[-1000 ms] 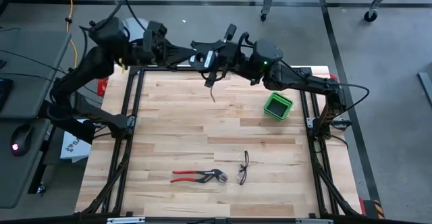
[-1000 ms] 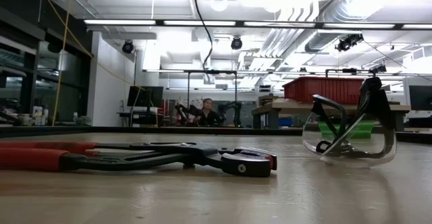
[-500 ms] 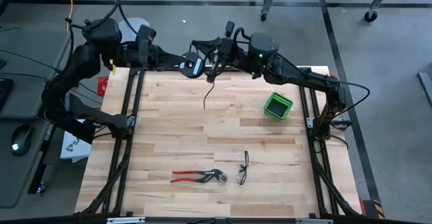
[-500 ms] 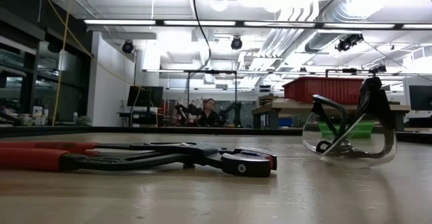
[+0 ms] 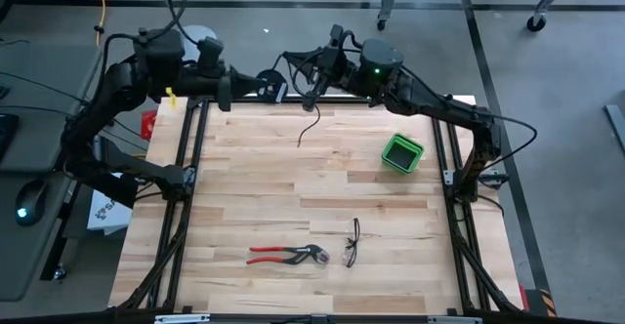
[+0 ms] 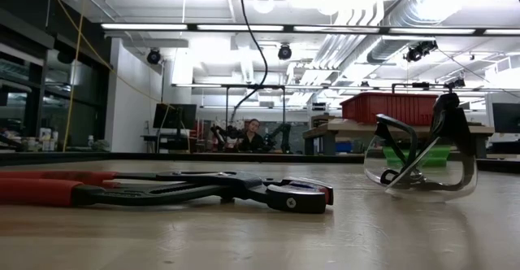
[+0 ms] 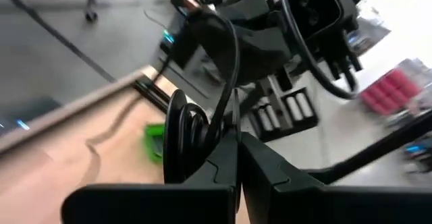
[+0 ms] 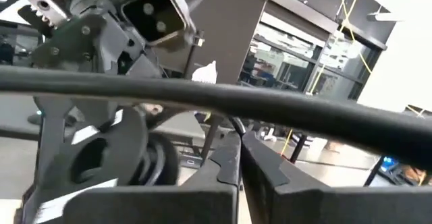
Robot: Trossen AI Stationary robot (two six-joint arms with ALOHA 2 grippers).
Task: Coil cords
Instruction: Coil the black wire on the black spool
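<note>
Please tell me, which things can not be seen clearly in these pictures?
- Cord: the high view shows only a dark disc and a thin loose end; its coils are blurred in the left wrist view.
- Left gripper and right gripper: their fingertips are hard to make out in the high view.
- Pliers: handles cut off in the low view.

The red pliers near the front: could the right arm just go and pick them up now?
Probably not at once: the right gripper is shut on the cord at the far edge; the table toward the pliers lies bare.
</note>
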